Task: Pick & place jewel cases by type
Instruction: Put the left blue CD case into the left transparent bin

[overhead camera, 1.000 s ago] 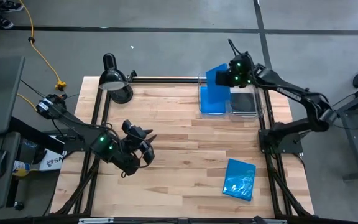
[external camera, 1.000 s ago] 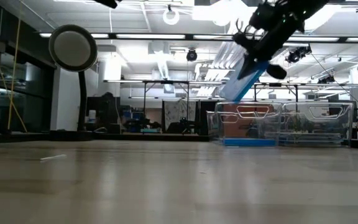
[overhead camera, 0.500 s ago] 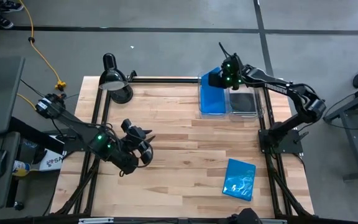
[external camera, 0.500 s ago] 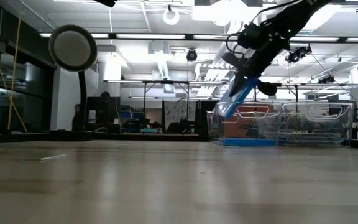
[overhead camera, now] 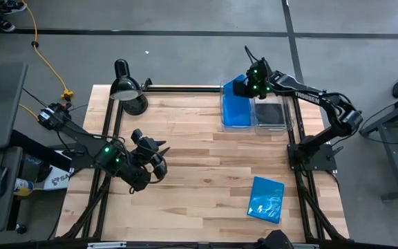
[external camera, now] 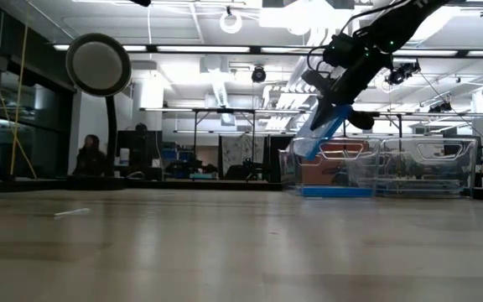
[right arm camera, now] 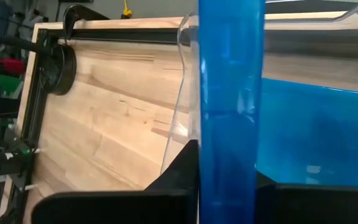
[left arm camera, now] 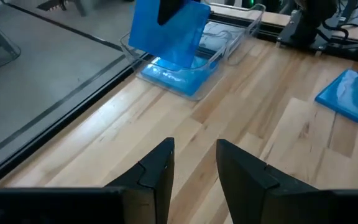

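Note:
My right gripper [overhead camera: 242,86] is at the table's far right, shut on a bright blue jewel case [external camera: 317,130] that hangs steeply tilted over the left of two clear bins [overhead camera: 224,119]. Another blue case [right arm camera: 316,137] lies flat in that bin. A black case [overhead camera: 271,113] lies in the right bin. One more blue case [overhead camera: 266,199] lies flat on the table near the front right. My left gripper [left arm camera: 194,165] hovers open over the table's left half, nothing between its fingers. My right gripper pinches the blue case by its upper end [right arm camera: 229,149] between the two fingers, one finger on each flat face. The fingers slant down from the far right. The case hangs tilted below them, clear of the table, its lower corner [external camera: 302,151] near the bin's rim.
A black desk lamp [overhead camera: 128,92] stands at the table's far left corner. The two bins stand side by side against the far right edge. Bare wooden tabletop [overhead camera: 199,166] lies between the two arms. A person shows far off in the room [external camera: 90,155].
My right gripper has gone down and a little toward the table's left with the blue case. The case stays tilted, and its lower end has sunk to the left bin's rim.

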Action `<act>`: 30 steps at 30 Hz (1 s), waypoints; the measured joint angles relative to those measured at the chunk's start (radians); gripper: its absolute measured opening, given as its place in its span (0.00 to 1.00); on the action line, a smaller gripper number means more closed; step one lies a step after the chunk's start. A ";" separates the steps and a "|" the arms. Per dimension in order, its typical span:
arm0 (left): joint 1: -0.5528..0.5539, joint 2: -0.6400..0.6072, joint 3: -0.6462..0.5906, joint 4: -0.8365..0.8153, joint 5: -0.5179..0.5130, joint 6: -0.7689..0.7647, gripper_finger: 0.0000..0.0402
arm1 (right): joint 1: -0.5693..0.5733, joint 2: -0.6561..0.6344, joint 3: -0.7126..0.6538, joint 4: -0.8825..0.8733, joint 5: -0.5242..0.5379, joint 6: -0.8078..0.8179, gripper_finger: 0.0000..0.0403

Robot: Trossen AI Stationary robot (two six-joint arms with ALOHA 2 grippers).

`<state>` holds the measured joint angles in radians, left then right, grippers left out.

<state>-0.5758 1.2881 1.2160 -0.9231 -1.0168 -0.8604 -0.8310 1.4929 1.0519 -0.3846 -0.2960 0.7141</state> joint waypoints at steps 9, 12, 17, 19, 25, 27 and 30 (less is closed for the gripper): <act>0.000 0.000 0.000 0.009 -0.019 -0.008 0.29 | 0.000 0.000 0.000 -0.031 0.008 -0.012 0.16; 0.000 0.000 0.000 0.010 -0.023 -0.018 0.29 | 0.000 0.000 0.000 -0.041 0.009 -0.025 0.21; 0.000 0.001 0.000 0.009 -0.042 -0.038 0.29 | 0.000 0.000 0.000 -0.041 0.005 -0.045 0.29; 0.000 0.001 0.000 0.009 -0.046 -0.039 0.29 | 0.000 0.000 0.000 -0.040 -0.001 -0.045 0.32; 0.000 0.001 0.000 0.010 -0.056 -0.064 0.29 | 0.000 0.000 0.000 -0.011 -0.035 -0.039 0.40; 0.000 0.001 0.000 0.010 -0.064 -0.065 0.29 | 0.004 0.000 0.000 -0.008 -0.042 -0.026 0.42; 0.000 0.001 0.000 0.010 -0.074 -0.065 0.29 | 0.009 0.000 0.000 -0.023 -0.044 -0.024 0.43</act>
<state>-0.5755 1.2892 1.2160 -0.9134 -1.0906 -0.9252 -0.8219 1.4929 1.0519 -0.4079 -0.3401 0.6903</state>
